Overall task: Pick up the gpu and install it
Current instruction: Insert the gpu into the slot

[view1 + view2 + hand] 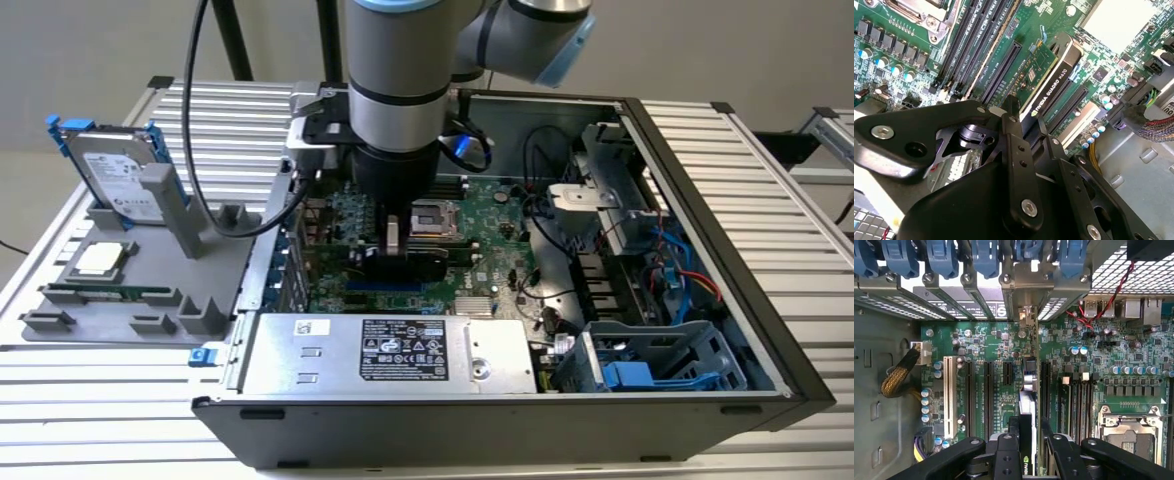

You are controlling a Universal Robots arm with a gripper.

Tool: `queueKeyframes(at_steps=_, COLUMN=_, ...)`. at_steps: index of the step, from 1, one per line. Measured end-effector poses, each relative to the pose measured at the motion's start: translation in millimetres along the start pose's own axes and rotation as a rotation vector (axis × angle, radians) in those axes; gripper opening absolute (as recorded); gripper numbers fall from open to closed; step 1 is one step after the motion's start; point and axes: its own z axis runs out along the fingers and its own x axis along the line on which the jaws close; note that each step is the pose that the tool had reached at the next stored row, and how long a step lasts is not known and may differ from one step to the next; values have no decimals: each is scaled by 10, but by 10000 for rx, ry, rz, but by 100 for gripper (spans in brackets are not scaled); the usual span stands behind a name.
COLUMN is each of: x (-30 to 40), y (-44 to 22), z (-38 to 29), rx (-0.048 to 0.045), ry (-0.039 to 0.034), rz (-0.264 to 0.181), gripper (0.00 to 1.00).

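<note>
Second wrist view showed our black gripper (pixel 1026 137) pinching the thin green-and-black gpu card (pixel 1051 80) at frame centre, edge-on above the long black motherboard slot (pixel 999 72); we judged slight misalignment could jam it.

gpu (pixel 1054 75): we see a glossy black plastic cooler
gripper (pixel 1026 132): we see matt black metal
case (pixel 747 250): we see grey sheet metal

Exterior view overlooks the case; both wrist views closely share the motherboard (pixel 1004 355).
</note>
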Motion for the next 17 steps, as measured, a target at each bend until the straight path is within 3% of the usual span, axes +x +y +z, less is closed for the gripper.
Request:
queueKeyframes(at_steps=11, x=50, y=7, z=-22, rx=1, ry=-1, rz=40, gripper=0)
queueKeyframes(at_steps=17, x=48, y=11, z=14, rx=1, ry=-1, rz=40, gripper=0)
